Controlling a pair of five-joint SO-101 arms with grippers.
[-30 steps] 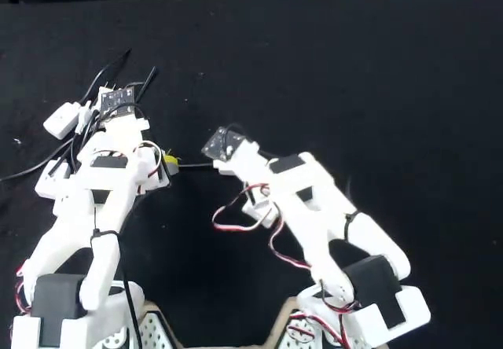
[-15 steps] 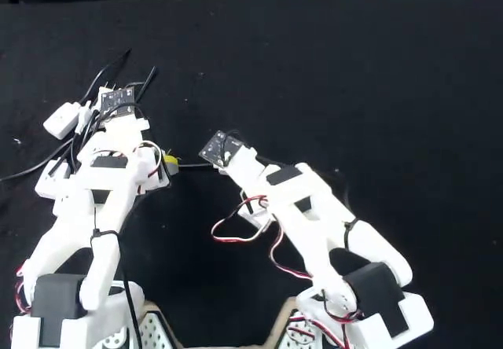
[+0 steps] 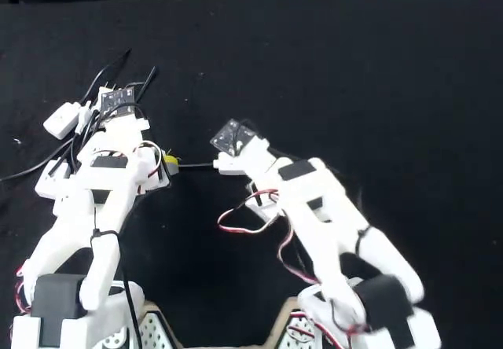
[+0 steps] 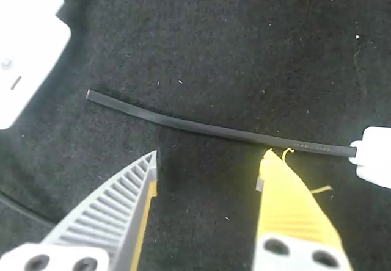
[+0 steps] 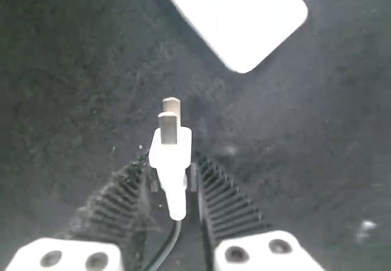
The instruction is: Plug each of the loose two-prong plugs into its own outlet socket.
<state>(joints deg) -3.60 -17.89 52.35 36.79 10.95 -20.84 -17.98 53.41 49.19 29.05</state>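
My right gripper (image 5: 171, 168) is shut on a white two-prong plug (image 5: 171, 152). Its prongs point at a white outlet block (image 5: 235, 14) a short way ahead, with a gap between them. The plug's black cable runs back between the fingers. My left gripper (image 4: 208, 161) is open above the black cloth, and a thin black cable (image 4: 214, 129) lies across just beyond its fingertips. That cable ends in a white outlet block at the picture's edge. Another white outlet block (image 4: 24, 51) lies beside it, and from above this outlet block (image 3: 63, 119) sits by the left arm (image 3: 102, 176).
The table is covered by a black cloth (image 3: 377, 90), open to the right and far side. Several black cables (image 3: 118, 70) fan out beyond the left arm. A black cable (image 3: 192, 165) runs between the two arms. The right arm (image 3: 314, 200) stands mid-table.
The right arm's wrist dipped slightly towards the left arm, then swung a little to the right and farther away with the plug. The left arm has not moved.
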